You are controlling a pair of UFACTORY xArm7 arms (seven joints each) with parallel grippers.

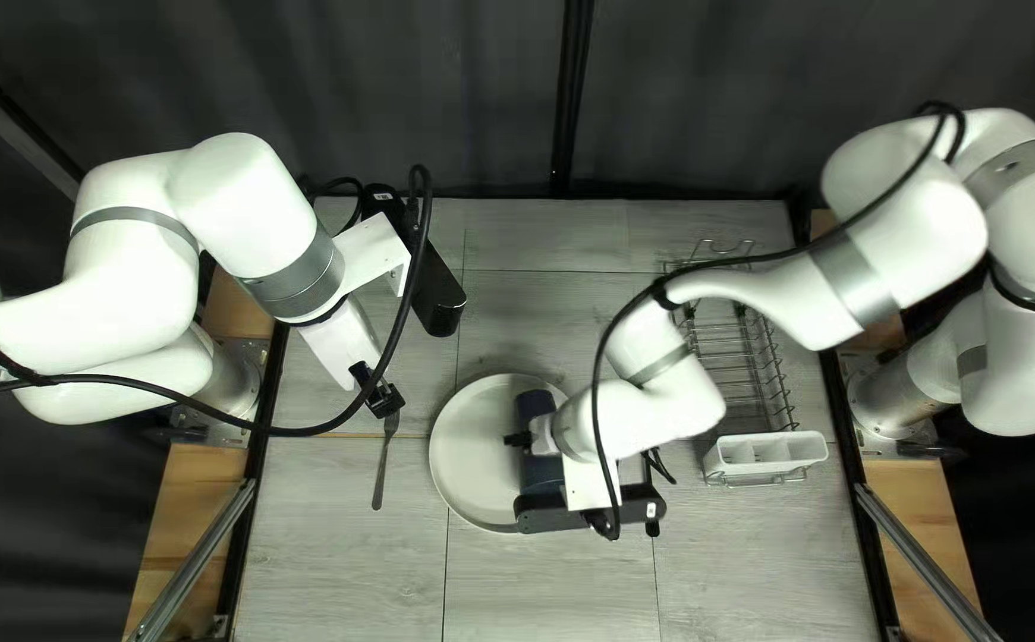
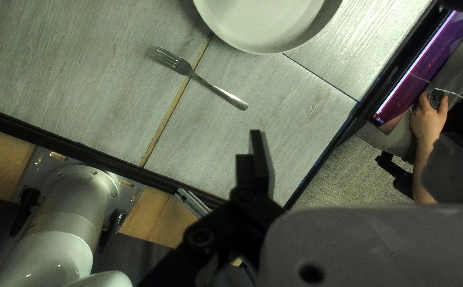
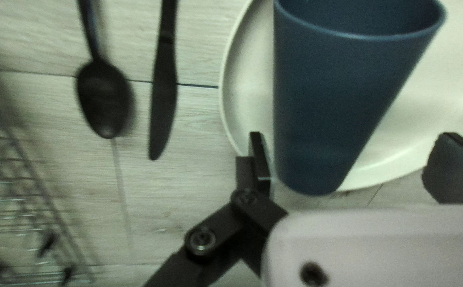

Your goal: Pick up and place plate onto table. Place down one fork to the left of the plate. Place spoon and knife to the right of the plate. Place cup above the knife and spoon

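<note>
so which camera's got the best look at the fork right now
The left wrist view: the fork lies there whole, with the tines, neck and handle all distinct. The top left view shows it small and dark beside the plate, its tines hard to make out. The right wrist view doesn't show it.

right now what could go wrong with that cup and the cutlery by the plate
The tilted cup overlaps the plate in my right wrist view, so a clumsy move might knock or scrape the plate. I can't tell whether they touch.

The knife and spoon lie side by side just off the plate; swinging the cup low over them could push them askew.

A low left arm might nudge the fork.
</note>
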